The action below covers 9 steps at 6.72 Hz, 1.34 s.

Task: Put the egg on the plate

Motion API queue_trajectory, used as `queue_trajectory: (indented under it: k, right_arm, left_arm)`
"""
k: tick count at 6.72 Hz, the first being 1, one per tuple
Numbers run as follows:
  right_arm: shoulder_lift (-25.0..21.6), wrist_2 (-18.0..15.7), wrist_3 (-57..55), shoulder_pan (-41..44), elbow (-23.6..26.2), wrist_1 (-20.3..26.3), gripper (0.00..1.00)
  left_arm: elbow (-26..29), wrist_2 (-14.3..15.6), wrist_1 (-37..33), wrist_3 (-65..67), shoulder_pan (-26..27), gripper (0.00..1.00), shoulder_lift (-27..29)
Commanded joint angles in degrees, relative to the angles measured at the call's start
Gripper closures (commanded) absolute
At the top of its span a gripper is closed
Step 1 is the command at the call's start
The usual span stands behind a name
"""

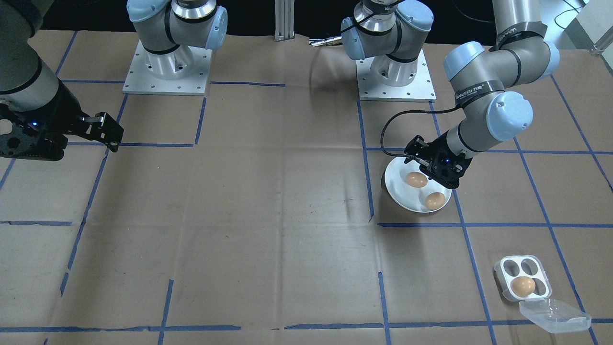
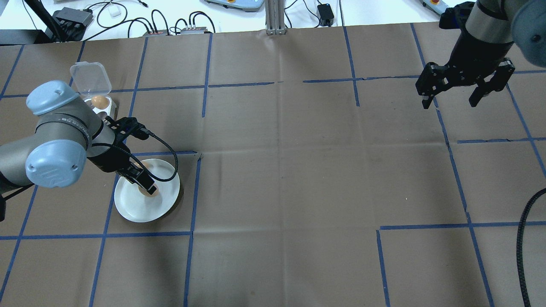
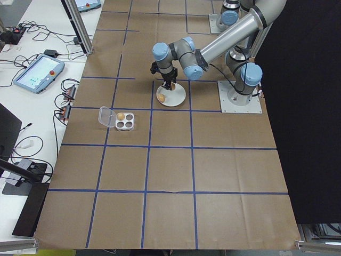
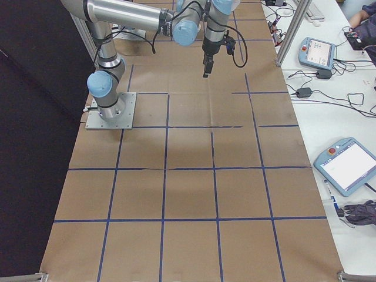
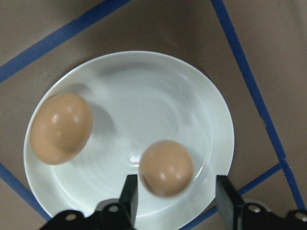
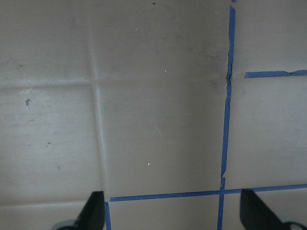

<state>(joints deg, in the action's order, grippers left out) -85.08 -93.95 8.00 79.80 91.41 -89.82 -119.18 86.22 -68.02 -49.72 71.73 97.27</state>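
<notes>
The white plate (image 1: 401,192) (image 2: 136,209) (image 5: 158,91) lies on the robot's left side of the table with two brown eggs on it. My left gripper (image 1: 433,175) (image 2: 140,180) (image 5: 176,194) hangs low over the plate, open. One egg (image 5: 165,167) (image 1: 416,179) rests on the plate below its fingertips, clear of both fingers. The other egg (image 5: 61,128) (image 1: 435,200) lies apart from the gripper. My right gripper (image 2: 450,103) (image 1: 110,132) (image 6: 172,215) hovers open and empty far across the table.
A small white four-cup egg tray (image 1: 507,268) (image 2: 106,111) stands beyond the plate with one brown egg (image 1: 522,286) (image 2: 100,101) in a cup and its clear lid (image 1: 554,315) (image 2: 90,76) folded open. Brown paper with blue tape lines covers the table.
</notes>
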Motion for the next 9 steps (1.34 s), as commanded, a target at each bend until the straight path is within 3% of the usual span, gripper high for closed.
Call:
queue_trajectory:
  k: [1, 3, 4, 5, 7, 8, 9]
  right_arm:
    - [0.00, 0.00, 0.00, 0.00, 0.00, 0.00, 0.00]
    - [0.00, 0.00, 0.00, 0.00, 0.00, 0.00, 0.00]
    - [0.00, 0.00, 0.00, 0.00, 0.00, 0.00, 0.00]
    - [0.00, 0.00, 0.00, 0.00, 0.00, 0.00, 0.00]
    - [0.00, 0.00, 0.00, 0.00, 0.00, 0.00, 0.00]
    - [0.00, 0.00, 0.00, 0.00, 0.00, 0.00, 0.00]
    - [0.00, 0.00, 0.00, 0.00, 0.00, 0.00, 0.00]
  left_arm:
    - [1.22, 0.18, 0.08, -0.03, -0.36, 0.01, -0.59]
    - [10.49, 0.53, -0.18, -0.73, -2.63, 0.01, 2.03]
    - [15.77, 3.66, -0.09, -0.82, -2.82, 0.01, 5.44]
    - [20.26, 3.69, 0.00, 0.57, -3.87, 0.01, 9.39]
    - [27.39, 3.00, 0.61, 19.02, -6.16, 0.01, 16.25]
    - [30.29, 2.90, 7.22, 25.66, -6.16, 0.01, 21.24]
    - [33.63, 2.73, 8.51, 28.94, -6.25, 0.01, 25.04]
